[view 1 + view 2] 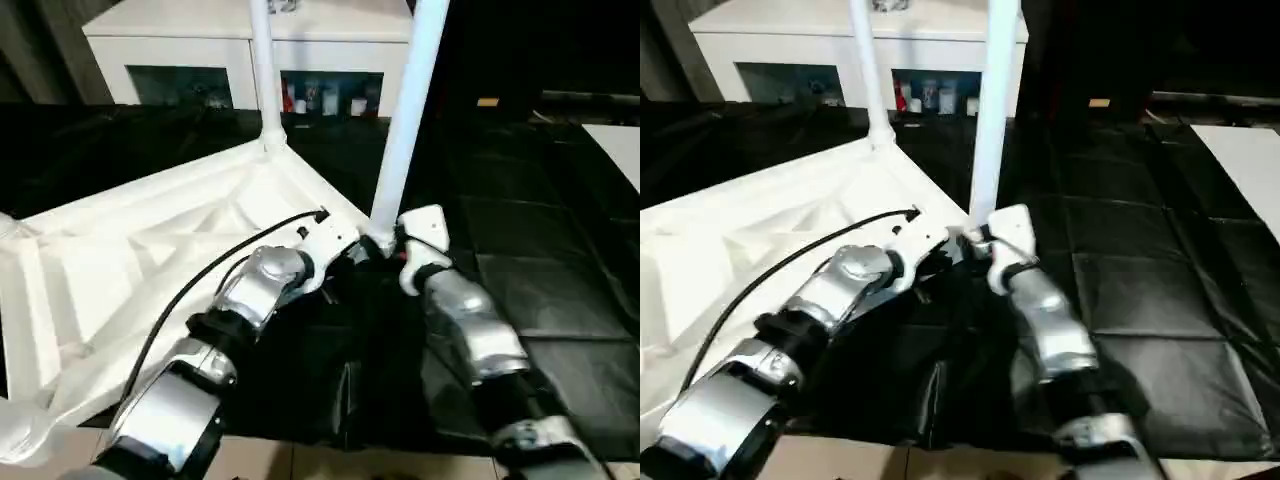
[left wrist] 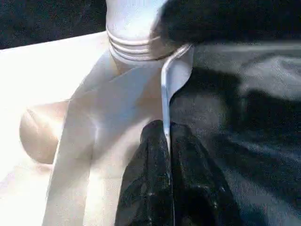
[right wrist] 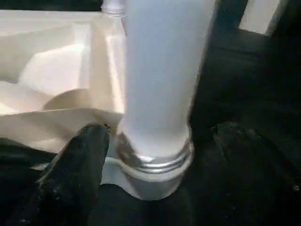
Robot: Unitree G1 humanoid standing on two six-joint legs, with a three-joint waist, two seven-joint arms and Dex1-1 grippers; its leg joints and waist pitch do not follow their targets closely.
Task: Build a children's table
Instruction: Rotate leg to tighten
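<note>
Tabletop [image 1: 130, 250] inverted, legs [image 1: 405, 130] upright

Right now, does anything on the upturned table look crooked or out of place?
Nothing stands out. The table top lies underside up, and the near leg and far leg stand seated in their corners. The left gripper pinches the rim beside the near leg.

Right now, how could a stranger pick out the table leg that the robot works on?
Find the white table top lying ribbed side up on the black floor mat. Two white legs stand on it; take the nearer leg, at the corner between both grippers, thicker-looking than the far leg by the cabinet.
</note>
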